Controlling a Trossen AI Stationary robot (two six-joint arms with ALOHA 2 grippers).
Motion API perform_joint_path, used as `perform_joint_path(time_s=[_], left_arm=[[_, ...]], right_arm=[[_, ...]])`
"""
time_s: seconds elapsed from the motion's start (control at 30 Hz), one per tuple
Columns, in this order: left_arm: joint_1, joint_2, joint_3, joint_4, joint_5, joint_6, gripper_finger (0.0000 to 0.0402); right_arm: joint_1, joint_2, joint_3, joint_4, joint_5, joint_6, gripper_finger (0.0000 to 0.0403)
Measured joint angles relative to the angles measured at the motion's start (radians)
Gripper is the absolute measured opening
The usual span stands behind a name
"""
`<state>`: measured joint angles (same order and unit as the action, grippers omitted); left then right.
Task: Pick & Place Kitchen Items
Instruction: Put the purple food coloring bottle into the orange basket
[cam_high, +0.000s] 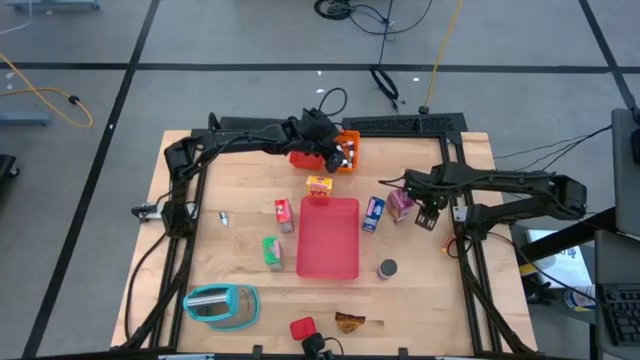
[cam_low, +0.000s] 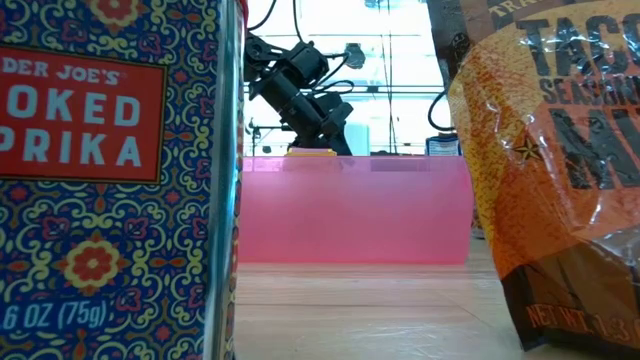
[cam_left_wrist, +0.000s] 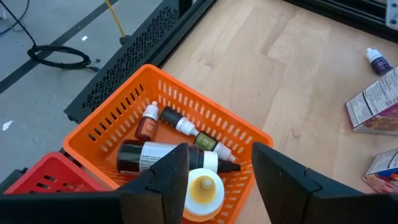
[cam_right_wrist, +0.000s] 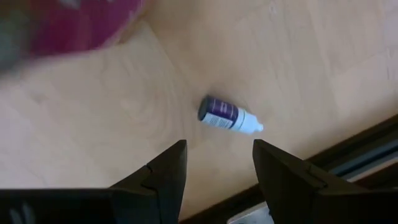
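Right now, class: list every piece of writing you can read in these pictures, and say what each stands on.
"DER JOE'S", "OKED", "PRIKA", "6 OZ (75g)": patterned spice tin, cut off at the edge.
"TAC", "SEAS", "MI", "NET WT": orange-brown packet, partly cut off.
Boxes on the table and bottles in the orange bin: labels too small to read.

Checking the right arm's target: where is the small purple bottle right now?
The small purple bottle lies on its side on the bare wood just ahead of the open right gripper, near the table's right edge by the pink box in the high view.

The paprika tin (cam_low: 110, 180) and taco seasoning packet (cam_low: 555, 170) were cropped by the frame; a pink box (cam_right_wrist: 68, 25) was blurred.
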<state>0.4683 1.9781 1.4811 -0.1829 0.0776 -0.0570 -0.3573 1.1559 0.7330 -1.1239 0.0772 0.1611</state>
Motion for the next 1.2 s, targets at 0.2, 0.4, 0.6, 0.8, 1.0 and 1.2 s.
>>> perform_joint_path(time_s=[0.2, 0.4, 0.6, 0.8, 1.0, 1.2], left_arm=[[0.0, 0.0, 0.0, -0.001, 0.0, 0.001, 0.0177], [0.0, 0.0, 0.0, -0.003, 0.0, 0.005, 0.0177], [0.0, 0.0, 0.0, -0.006, 0.0, 0.016, 0.0177], [0.0, 0.0, 0.0, -0.007, 0.0, 0.027, 0.0177], [0.0, 0.0, 0.0, -0.007, 0.0, 0.027, 0.0177], [0.0, 0.0, 0.0, -0.005, -0.001, 0.045, 0.0177]], right_arm=[[-0.044, -0.004, 0.0, -0.004, 0.008, 0.055, 0.0175], [-0.088, -0.021, -0.001, -0.055, 0.001, 0.18, 0.0174], [-0.132, -0.058, -0.001, -0.019, -0.026, 0.413, 0.0164], [-0.134, -0.063, -0.02, 0.027, -0.028, 0.589, 0.0152], [-0.133, -0.066, -0.089, 0.086, -0.067, 0.732, 0.015], [-0.132, -0.103, -0.128, 0.125, -0.078, 0.854, 0.0152]])
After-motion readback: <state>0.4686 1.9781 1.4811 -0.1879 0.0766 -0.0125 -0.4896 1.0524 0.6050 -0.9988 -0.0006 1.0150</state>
